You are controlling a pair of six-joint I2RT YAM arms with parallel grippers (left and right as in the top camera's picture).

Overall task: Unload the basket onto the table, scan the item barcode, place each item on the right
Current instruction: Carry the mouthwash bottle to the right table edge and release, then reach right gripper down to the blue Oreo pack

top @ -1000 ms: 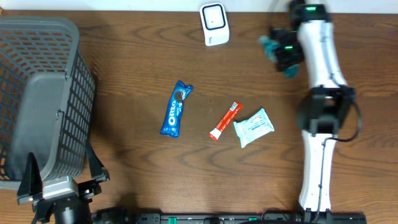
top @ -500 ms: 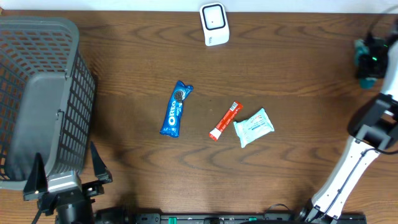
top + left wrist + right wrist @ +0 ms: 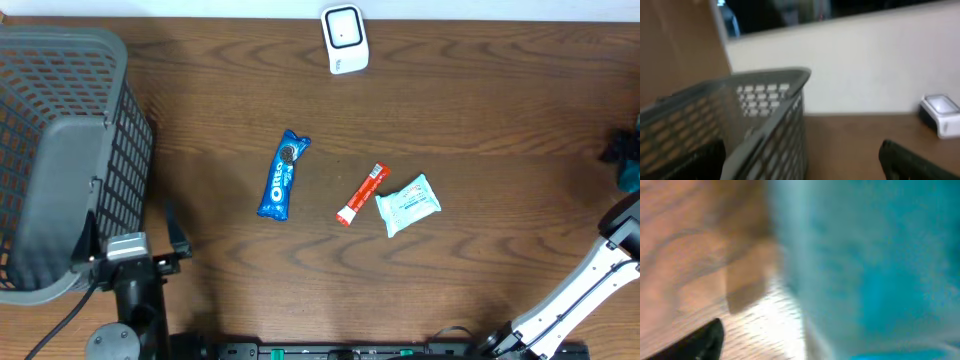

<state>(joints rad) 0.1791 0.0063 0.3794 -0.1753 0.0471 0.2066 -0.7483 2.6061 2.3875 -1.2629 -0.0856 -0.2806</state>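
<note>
Three items are lying near the middle of the table (image 3: 480, 100), none of them in my grip: the Oreo pack (image 3: 282, 175), and to its right the red stick packet (image 3: 362, 194) with the pale wipes pack (image 3: 407, 204) just beside it, perhaps touching at one corner. The scanner (image 3: 344, 38) is standing well apart from them at the far edge. I am seeing no barcode on any upper face, so I am risking to bring a pack to the scanner with the wrong side turned. The red stick packet and the pale wipes pack are lying so close that, I am thinking, fingers closing on one could push or drag the other. My left gripper (image 3: 135, 248) is hovering with its fingers spread wide and empty just beside the grey basket (image 3: 125, 170); a careless swing toward the items could be knocking its wall. My right gripper (image 3: 625, 160) is showing only at the right edge of the table, its own camera is giving only blur, and I cannot tell how its fingers are standing; reaching from there with such a view is risking a miss.
</note>
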